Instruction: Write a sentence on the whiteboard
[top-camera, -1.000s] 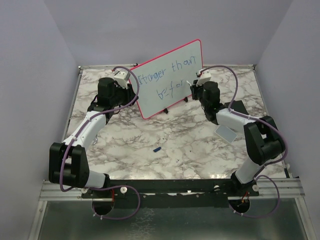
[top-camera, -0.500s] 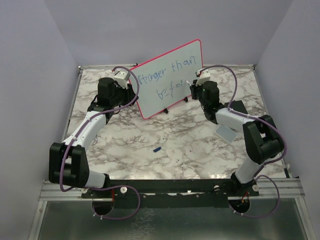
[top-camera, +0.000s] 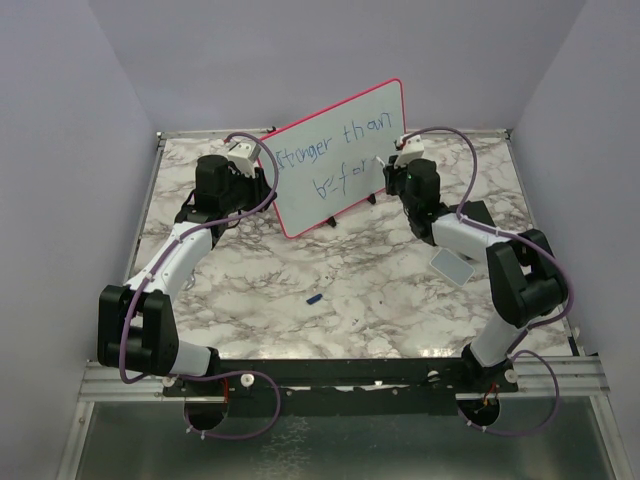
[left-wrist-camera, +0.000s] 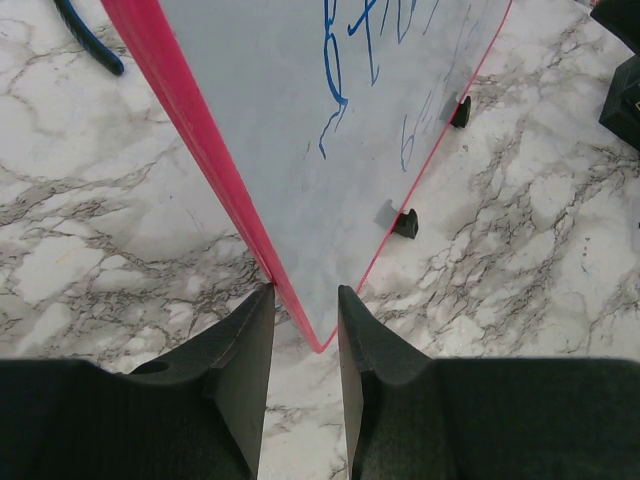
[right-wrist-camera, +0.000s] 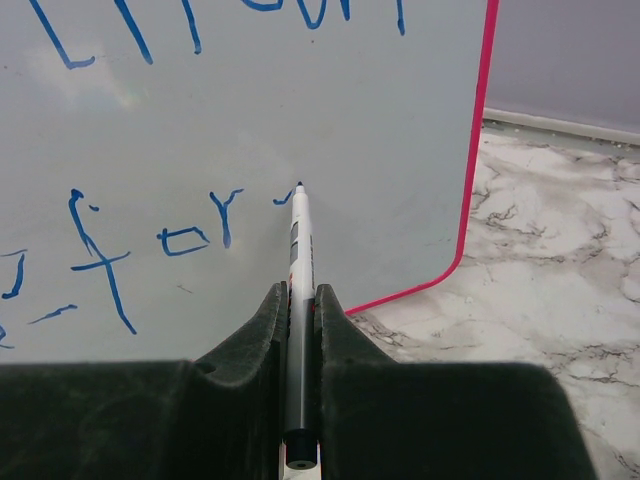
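Grey-veined marble tabletop (top-camera: 350, 300) carries the large white whiteboard (top-camera: 300, 205) with thin pink-red frame, tilted in the upper middle of the top view, its blue handwritten sentence (top-camera: 305, 155) partway along row two. We judge it light, stiff and slick, prone to skid, so the frame edge is the hold: our left gripper (left-wrist-camera: 305, 292) pinches it there, our right gripper (right-wrist-camera: 300, 290) clamps a slim white marker (right-wrist-camera: 298, 230), tip at the board.

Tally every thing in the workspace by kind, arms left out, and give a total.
Whiteboard: 1
Marker, held in the right pincer: 1
Small grey pad: 1
Small blue piece: 1
Black block, partly behind the right arm: 1
Total: 5
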